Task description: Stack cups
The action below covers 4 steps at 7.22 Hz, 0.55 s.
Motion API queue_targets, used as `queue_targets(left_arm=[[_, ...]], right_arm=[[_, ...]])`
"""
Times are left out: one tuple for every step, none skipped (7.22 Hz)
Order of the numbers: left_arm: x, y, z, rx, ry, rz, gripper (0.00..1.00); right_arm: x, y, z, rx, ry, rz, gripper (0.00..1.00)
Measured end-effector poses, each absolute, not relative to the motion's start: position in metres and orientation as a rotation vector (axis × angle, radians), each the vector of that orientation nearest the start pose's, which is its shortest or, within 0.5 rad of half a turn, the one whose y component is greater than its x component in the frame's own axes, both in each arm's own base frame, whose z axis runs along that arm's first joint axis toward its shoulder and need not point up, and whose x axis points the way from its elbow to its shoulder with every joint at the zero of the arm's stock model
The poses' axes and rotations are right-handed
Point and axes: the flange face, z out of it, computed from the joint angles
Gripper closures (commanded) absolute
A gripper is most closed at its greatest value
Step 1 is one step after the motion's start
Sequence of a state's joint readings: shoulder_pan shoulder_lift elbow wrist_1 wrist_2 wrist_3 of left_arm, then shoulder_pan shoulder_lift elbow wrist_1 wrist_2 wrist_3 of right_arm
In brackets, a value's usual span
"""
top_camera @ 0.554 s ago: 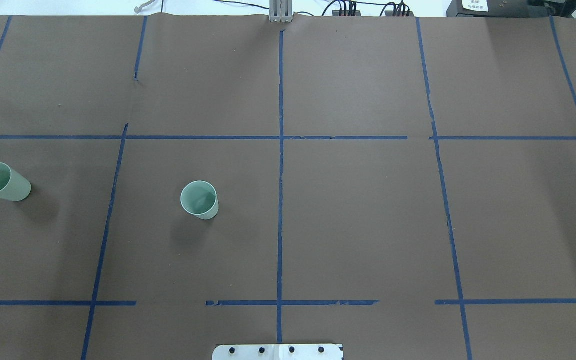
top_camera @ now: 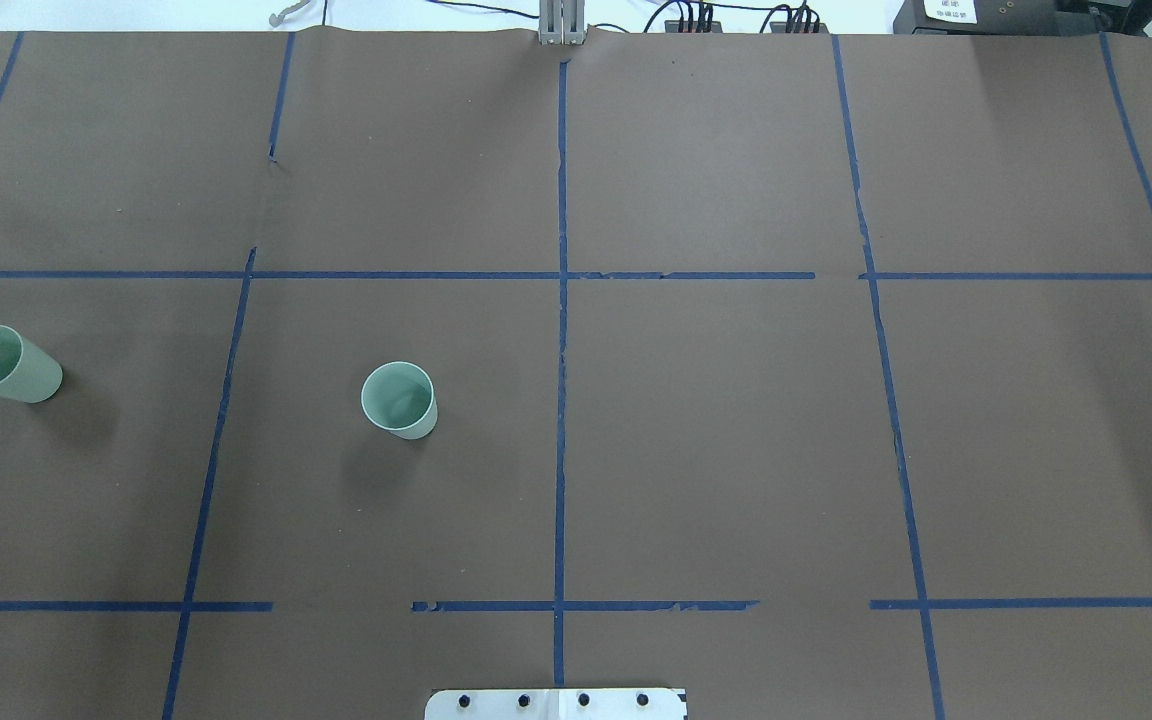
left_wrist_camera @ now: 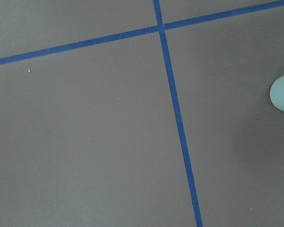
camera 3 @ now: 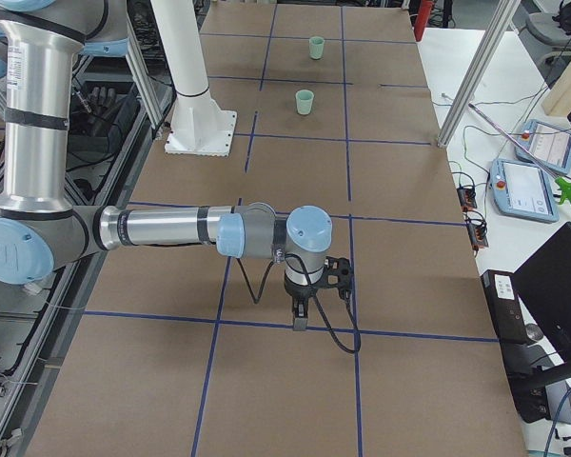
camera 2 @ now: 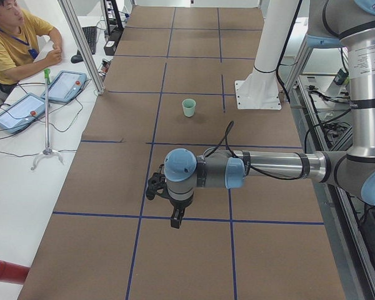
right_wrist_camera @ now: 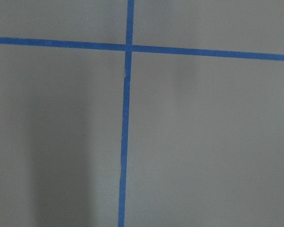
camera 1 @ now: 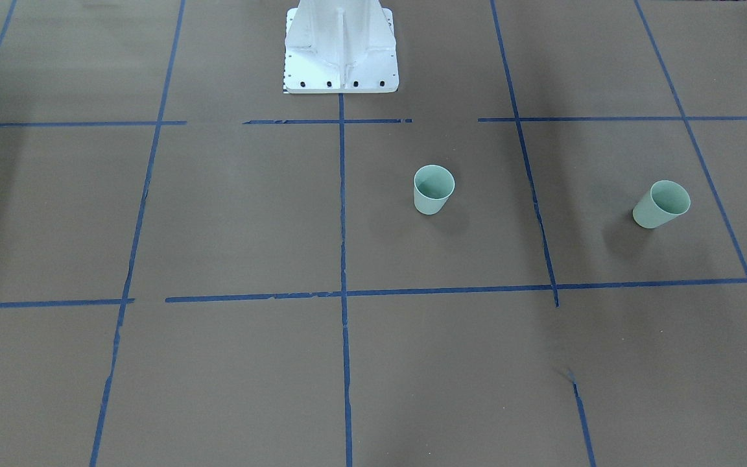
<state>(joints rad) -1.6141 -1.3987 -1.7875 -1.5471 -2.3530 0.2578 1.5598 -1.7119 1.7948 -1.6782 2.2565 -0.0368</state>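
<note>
Outer cup [top_camera: 6, 364]: far left of tabletop [top_camera: 736, 450], upright, rim up. Second cup [top_camera: 399, 400]: well apart to its right, left of centre tape line [top_camera: 561, 400], also upright. Left tool [camera 2: 174, 220]: hangs pointing down over tabletop, opening can't be told. Right tool [camera 3: 299, 319]: same pose, opening can't be told.
</note>
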Motion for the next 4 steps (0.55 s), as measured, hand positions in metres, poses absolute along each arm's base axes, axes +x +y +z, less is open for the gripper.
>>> queue_targets(left_arm=[[-0.080,-0.422,0.627,0.155,0.771,0.221,0.00],[-0.079,-0.424,0.624,0.159,0.771,0.208,0.00],[-0.073,-0.429,0.620,0.161,0.772,0.177,0.00],[-0.051,-0.437,0.611,0.174,0.781,0.160,0.00]], right_arm=[[0.066,-0.430,0.630,-0.015,-0.686,-0.037,0.00],[0.065,-0.430,0.630,-0.015,-0.686,-0.038,0.00],[0.065,-0.430,0.630,-0.015,-0.686,-0.038,0.00],[0.065,-0.430,0.630,-0.015,-0.686,-0.038,0.00]])
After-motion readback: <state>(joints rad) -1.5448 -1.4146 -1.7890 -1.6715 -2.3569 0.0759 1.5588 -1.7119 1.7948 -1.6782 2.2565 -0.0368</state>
